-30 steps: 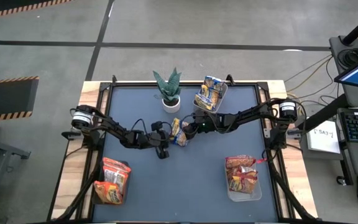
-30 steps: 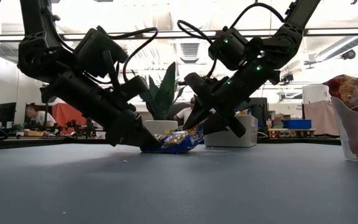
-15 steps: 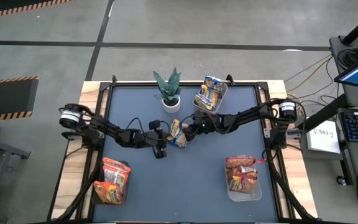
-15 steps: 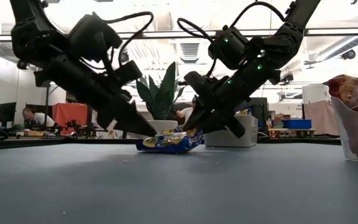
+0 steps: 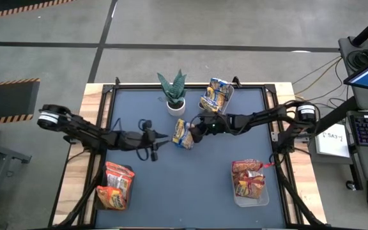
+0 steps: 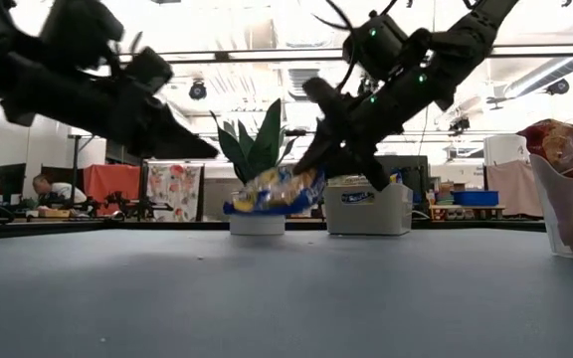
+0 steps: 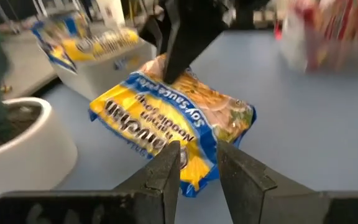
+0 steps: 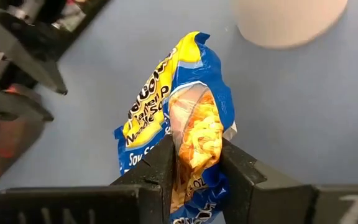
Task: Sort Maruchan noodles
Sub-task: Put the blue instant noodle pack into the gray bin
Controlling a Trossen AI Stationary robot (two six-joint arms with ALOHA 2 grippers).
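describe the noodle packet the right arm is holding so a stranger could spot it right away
Start at the potted plant near the table's far edge; just to its near right the right gripper pinches a yellow-and-blue noodle packet, lifted clear of the table. Other yellow-and-blue packets lie in the clear bin behind it, and the orange-red ones sit in near-corner bins; this is the only packet in the air.

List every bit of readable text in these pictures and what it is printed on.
"Soy Sauce" and "Noodle Soup", seen upside down: on the yellow-and-blue packet, left wrist view.
"Noodle So…" and "Soy": on the same packet, held in the right gripper, right wrist view.
The brand name on the packet is too blurred to read for certain.
Print on the packets in the bins and on the back bin's label: too small.
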